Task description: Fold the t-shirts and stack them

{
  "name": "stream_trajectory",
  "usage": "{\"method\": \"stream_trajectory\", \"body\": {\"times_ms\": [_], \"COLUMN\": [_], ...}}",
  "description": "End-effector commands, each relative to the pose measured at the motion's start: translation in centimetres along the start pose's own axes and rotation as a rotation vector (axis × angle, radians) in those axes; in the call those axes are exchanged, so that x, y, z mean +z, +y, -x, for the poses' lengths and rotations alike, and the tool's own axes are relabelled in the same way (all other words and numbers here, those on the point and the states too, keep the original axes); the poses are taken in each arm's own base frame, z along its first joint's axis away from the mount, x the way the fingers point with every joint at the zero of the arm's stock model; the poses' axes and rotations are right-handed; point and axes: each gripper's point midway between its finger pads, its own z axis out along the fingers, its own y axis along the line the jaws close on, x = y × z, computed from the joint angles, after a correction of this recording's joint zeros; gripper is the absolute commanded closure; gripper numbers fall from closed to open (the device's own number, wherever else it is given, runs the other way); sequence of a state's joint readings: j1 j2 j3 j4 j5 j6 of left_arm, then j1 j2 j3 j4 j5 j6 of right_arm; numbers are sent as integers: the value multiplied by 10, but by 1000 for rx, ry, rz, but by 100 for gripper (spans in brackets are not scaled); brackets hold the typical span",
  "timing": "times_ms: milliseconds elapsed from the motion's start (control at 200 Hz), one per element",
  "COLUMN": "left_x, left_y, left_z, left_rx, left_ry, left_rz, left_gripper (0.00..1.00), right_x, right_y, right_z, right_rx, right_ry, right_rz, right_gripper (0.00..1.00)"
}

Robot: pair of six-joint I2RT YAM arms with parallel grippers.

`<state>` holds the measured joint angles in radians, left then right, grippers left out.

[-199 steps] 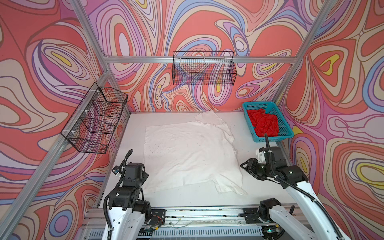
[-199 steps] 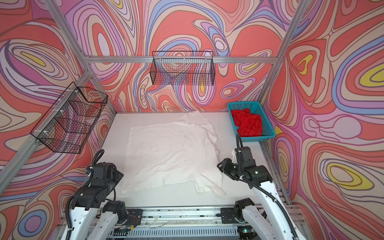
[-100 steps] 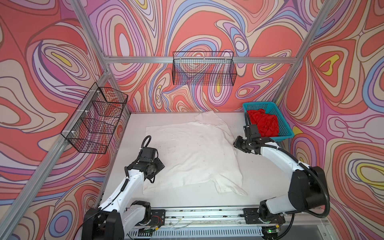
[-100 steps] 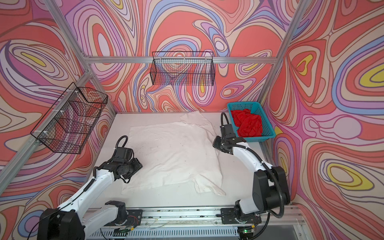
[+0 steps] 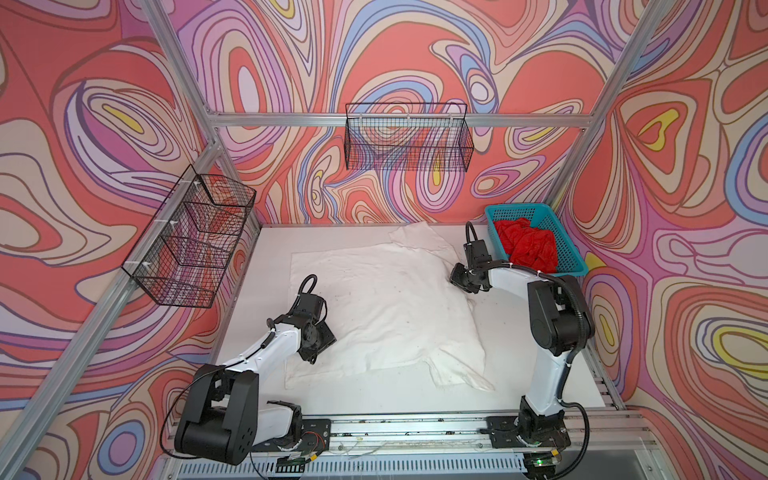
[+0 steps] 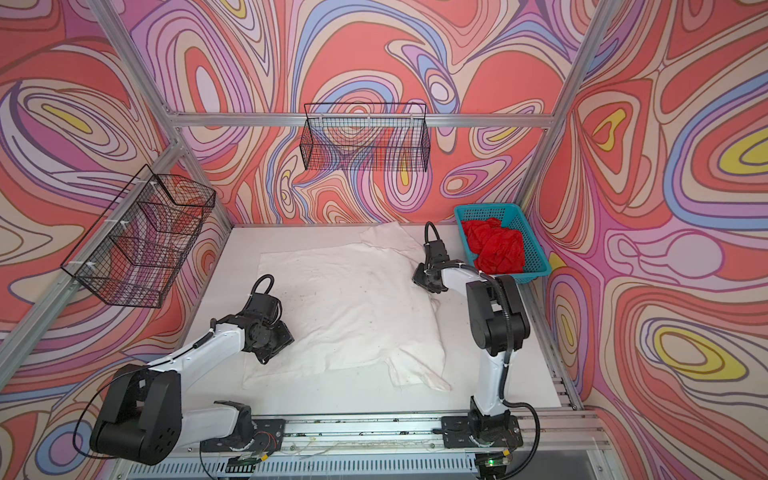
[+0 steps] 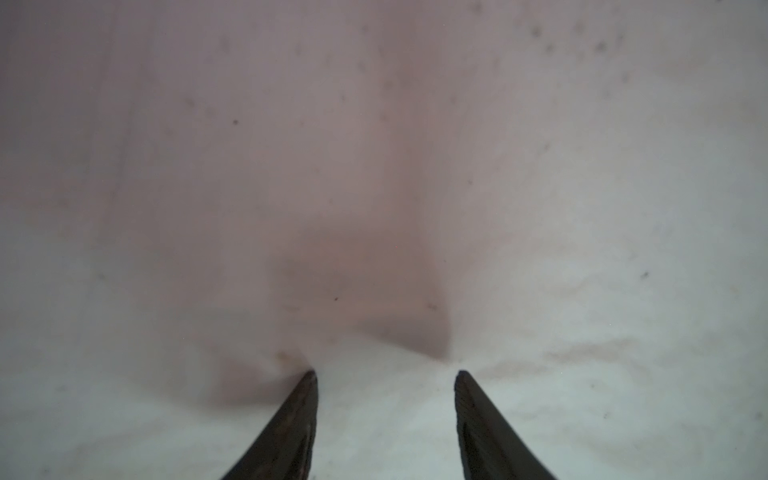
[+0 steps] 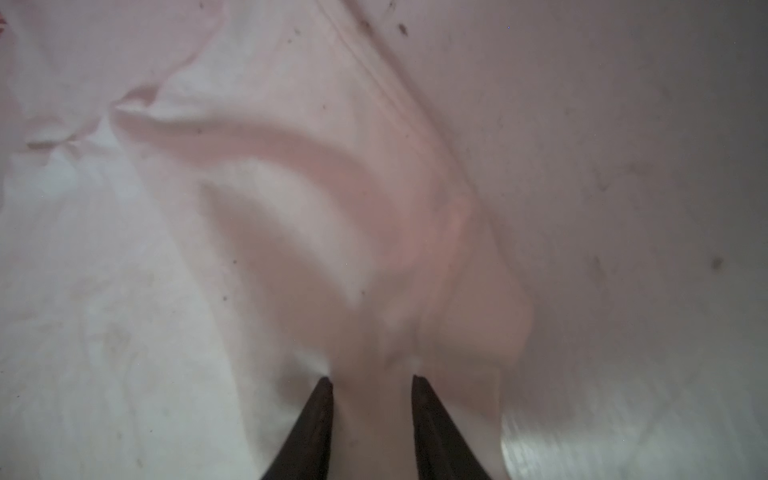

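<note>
White tee [image 5: 386,307] lies spread flat mid-table, w/ faint dark specks. Red tee [image 5: 530,249] sits bunched in teal basket [image 5: 573,266] at far right. My left gripper [image 7: 385,374] is down on white tee's near-left part, fingers [image 7: 291,424] apart, cloth flat btwn them. My right gripper [image 8: 372,378] presses its right edge, fingers narrow w/ a fold of cloth btwn; can't tell if clamped.

Twin overhead views; wrist cameras hug cloth.

red shirt [image 5: 528,246] crumpled in basket [image 5: 571,254] (shape unreadable).
</note>
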<state>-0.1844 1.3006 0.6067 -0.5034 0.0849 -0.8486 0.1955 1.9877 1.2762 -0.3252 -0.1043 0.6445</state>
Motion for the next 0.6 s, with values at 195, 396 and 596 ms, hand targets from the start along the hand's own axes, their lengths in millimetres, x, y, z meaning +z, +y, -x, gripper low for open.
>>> {"method": "stream_trajectory", "body": {"times_ms": [195,396,596], "left_x": [4,6,7], "left_y": [22,27,34], "left_z": [-3,-3,-4], "left_rx": [8,22,30], "left_ry": [19,22,19], "left_rz": [136,169,198], "left_gripper": [49,50,51], "right_x": [16,22,26], "right_y": [-28,-48,-46], "right_z": [18,27,46], "right_rx": [18,-11,-76], "right_ry": [16,27,12], "right_rz": [-96,-169,-208], "right_gripper": [66,67,66]}}
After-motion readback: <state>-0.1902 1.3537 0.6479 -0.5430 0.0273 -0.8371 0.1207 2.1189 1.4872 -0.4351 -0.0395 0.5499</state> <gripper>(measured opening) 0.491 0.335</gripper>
